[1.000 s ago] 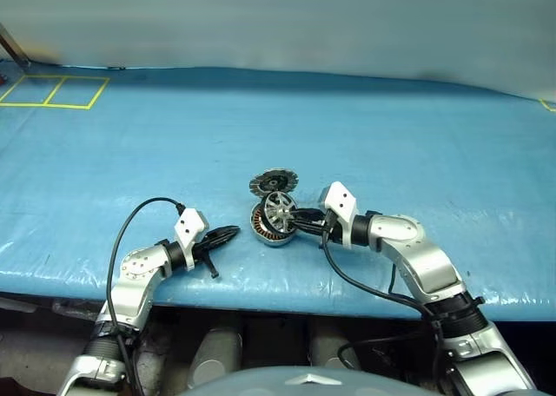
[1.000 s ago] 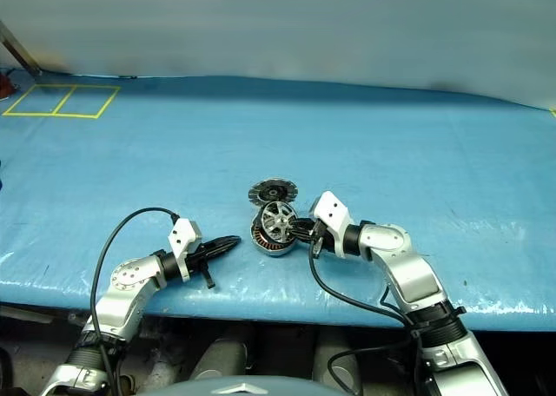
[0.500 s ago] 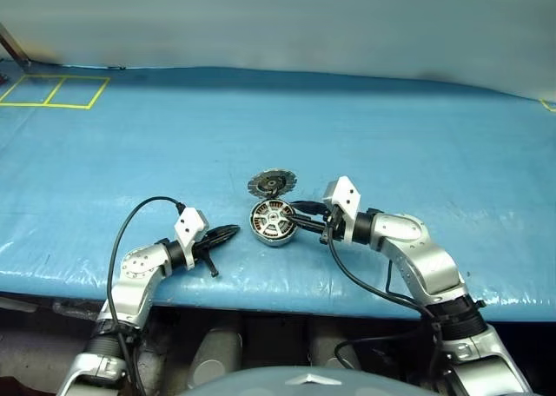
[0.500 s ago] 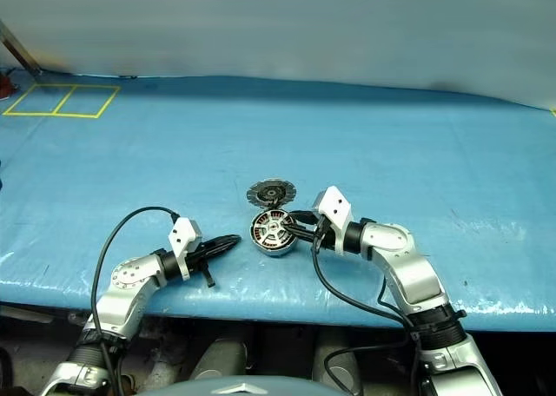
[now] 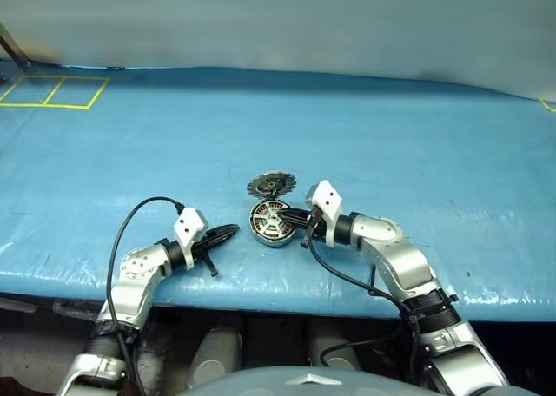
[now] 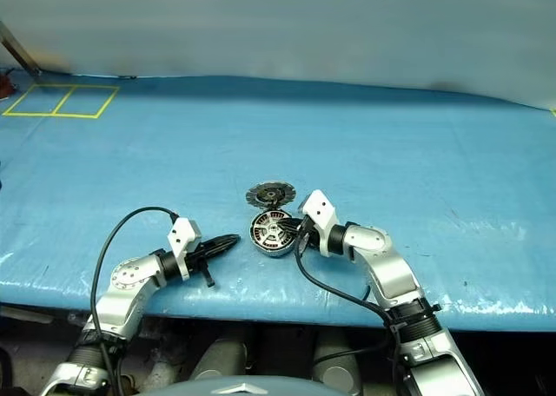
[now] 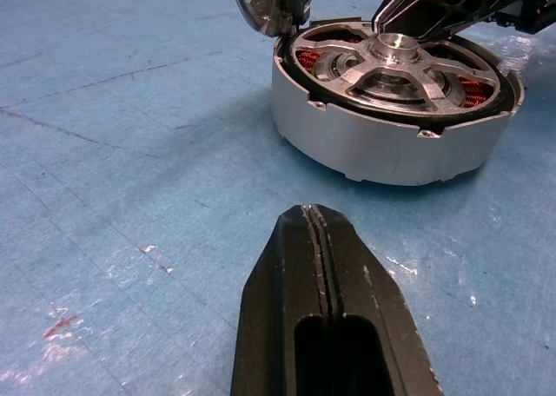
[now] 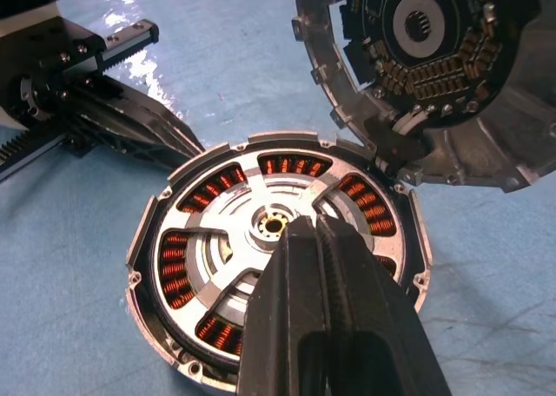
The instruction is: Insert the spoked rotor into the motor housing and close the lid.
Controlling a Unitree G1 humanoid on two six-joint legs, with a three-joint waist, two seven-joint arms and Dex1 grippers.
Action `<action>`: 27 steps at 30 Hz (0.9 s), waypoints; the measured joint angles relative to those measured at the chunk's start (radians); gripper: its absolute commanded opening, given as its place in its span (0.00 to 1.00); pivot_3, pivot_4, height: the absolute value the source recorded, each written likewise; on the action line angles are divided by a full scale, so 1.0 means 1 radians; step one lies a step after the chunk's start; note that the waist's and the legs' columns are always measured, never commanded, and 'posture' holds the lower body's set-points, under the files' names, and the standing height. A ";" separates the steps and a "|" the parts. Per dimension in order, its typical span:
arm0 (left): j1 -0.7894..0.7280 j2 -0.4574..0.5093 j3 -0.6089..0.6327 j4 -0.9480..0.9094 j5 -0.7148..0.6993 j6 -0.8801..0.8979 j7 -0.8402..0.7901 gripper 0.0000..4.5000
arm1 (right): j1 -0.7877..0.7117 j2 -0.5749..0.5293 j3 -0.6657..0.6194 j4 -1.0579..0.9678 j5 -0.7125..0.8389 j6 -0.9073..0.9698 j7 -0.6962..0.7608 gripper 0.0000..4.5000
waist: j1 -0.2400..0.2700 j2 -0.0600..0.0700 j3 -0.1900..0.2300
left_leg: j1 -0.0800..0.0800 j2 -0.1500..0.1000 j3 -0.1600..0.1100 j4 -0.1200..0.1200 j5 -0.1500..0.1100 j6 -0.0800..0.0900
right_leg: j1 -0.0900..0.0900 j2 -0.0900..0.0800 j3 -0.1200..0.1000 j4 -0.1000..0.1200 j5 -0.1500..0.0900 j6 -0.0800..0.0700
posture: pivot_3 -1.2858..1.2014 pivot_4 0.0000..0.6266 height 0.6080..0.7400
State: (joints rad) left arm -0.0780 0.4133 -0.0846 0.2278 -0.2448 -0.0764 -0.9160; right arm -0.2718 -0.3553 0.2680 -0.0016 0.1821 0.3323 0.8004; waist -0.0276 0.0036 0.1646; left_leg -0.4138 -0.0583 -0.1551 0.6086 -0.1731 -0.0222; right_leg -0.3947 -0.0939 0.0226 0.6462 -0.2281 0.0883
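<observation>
The motor housing [image 5: 261, 232] lies on the blue table, its copper windings [image 8: 174, 270] showing between the spokes. Flat inside it sits the spoked rotor [image 8: 228, 240], its hub facing up. The lid [image 5: 271, 185] stands open at the housing's far edge, ribbed dark side [image 8: 434, 66] showing. My right gripper [image 8: 308, 227] is shut and empty, its tips right over the rotor's hub [image 7: 395, 47]. My left gripper [image 5: 233, 231] is shut and empty, low over the table just left of the housing, pointing at its wall [image 7: 382, 144].
The blue table cover [image 5: 417, 144] stretches wide behind and to both sides. Yellow tape squares [image 5: 54, 90] mark the far left corner. The table's front edge [image 5: 261, 293] runs close below both arms.
A second ago my right gripper held the rotor on edge over the housing. The rotor now lies flat inside; that gripper has shut and shifted left over the hub. The left arm stayed still.
</observation>
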 measured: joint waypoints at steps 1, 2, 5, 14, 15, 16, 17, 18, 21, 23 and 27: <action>0.001 0.000 0.000 0.000 0.000 0.000 0.000 0.00 | 0.000 0.000 0.004 0.000 -0.012 -0.005 -0.003 0.02 | 0.000 0.000 0.000 | 0.001 0.000 0.000 0.000 0.000 0.000 | 0.000 0.000 0.000 0.000 0.000 0.000 | 0.52 0.24 1.00; 0.002 0.000 0.000 0.000 0.000 0.000 0.001 0.00 | 0.000 0.000 0.007 0.000 -0.018 -0.008 -0.007 0.02 | -0.001 0.000 0.000 | 0.001 0.000 0.000 -0.001 0.000 0.000 | 0.001 0.000 0.000 0.000 0.000 0.000 | 0.52 0.24 1.00; 0.005 0.000 0.000 -0.002 0.000 -0.001 0.003 0.00 | 0.010 0.000 0.012 -0.008 -0.031 -0.022 -0.014 0.02 | -0.001 0.000 -0.001 | 0.002 0.000 0.000 -0.001 0.000 0.000 | 0.001 0.000 0.000 0.000 0.000 0.000 | 0.52 0.24 1.00; 0.013 -0.001 0.001 -0.011 -0.002 -0.003 0.007 0.00 | 0.038 -0.010 -0.142 -0.130 0.118 0.024 -0.025 0.02 | 0.001 0.000 0.000 | 0.000 0.000 0.000 -0.001 0.000 0.000 | 0.000 0.000 0.000 -0.001 0.000 0.000 | 0.52 0.24 1.00; 0.013 -0.001 0.001 -0.011 -0.002 -0.003 0.007 0.00 | 0.025 -0.042 -0.171 -0.131 0.112 0.025 -0.037 0.02 | 0.002 0.000 0.000 | 0.000 0.000 0.000 -0.001 0.000 0.000 | 0.000 0.000 0.000 -0.001 0.000 0.000 | 0.52 0.24 1.00; 0.013 -0.001 0.001 -0.011 -0.002 -0.003 0.006 0.00 | 0.013 -0.078 -0.190 -0.124 0.093 0.024 -0.053 0.02 | 0.003 0.000 0.000 | 0.000 0.000 0.000 -0.001 0.000 0.000 | -0.001 0.000 0.000 -0.002 0.000 0.000 | 0.52 0.24 1.00; 0.013 -0.001 0.001 -0.011 -0.002 -0.003 0.006 0.00 | 0.000 -0.117 -0.201 -0.104 0.060 0.020 -0.074 0.02 | 0.005 0.000 0.000 | 0.000 0.000 0.000 -0.001 0.000 0.000 | -0.001 0.000 0.000 -0.002 0.000 0.000 | 0.52 0.24 1.00; 0.013 -0.001 0.001 -0.010 -0.002 -0.004 0.007 0.00 | -0.013 -0.147 -0.211 -0.074 0.030 0.017 -0.091 0.02 | 0.005 0.000 0.000 | 0.000 0.000 0.000 -0.001 0.000 0.000 | 0.000 0.000 0.000 -0.002 0.000 0.000 | 0.52 0.24 1.00; 0.013 -0.001 0.007 -0.006 -0.002 -0.006 0.008 0.00 | -0.057 -0.151 -0.218 0.040 -0.020 -0.001 -0.125 0.02 | -0.001 0.000 0.000 | 0.000 0.001 0.001 -0.003 0.000 0.000 | -0.001 0.000 0.000 -0.001 -0.001 -0.001 | 0.52 0.24 1.00; 0.013 -0.006 0.013 -0.006 -0.002 -0.007 0.012 0.00 | -0.111 -0.106 -0.210 0.125 -0.023 -0.024 -0.125 0.02 | -0.009 0.000 0.000 | 0.000 0.001 0.001 -0.004 0.000 0.000 | -0.001 0.000 0.000 0.000 0.000 -0.001 | 0.52 0.24 1.00; 0.021 -0.015 0.019 -0.011 -0.004 -0.015 0.021 0.00 | -0.244 0.003 -0.176 0.241 -0.002 -0.082 -0.066 0.02 | -0.015 0.000 0.000 | 0.000 0.001 0.001 -0.004 0.000 0.000 | -0.001 0.000 0.000 -0.001 0.003 0.004 | 0.52 0.24 1.00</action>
State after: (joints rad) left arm -0.0567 0.3985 -0.0656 0.2164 -0.2486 -0.0915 -0.8950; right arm -0.5159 -0.3525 0.0915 0.2392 0.1801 0.2500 0.7348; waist -0.0423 0.0034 0.1645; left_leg -0.4136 -0.0576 -0.1538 0.6044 -0.1730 -0.0223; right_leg -0.3957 -0.0936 0.0228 0.6451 -0.2251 0.0925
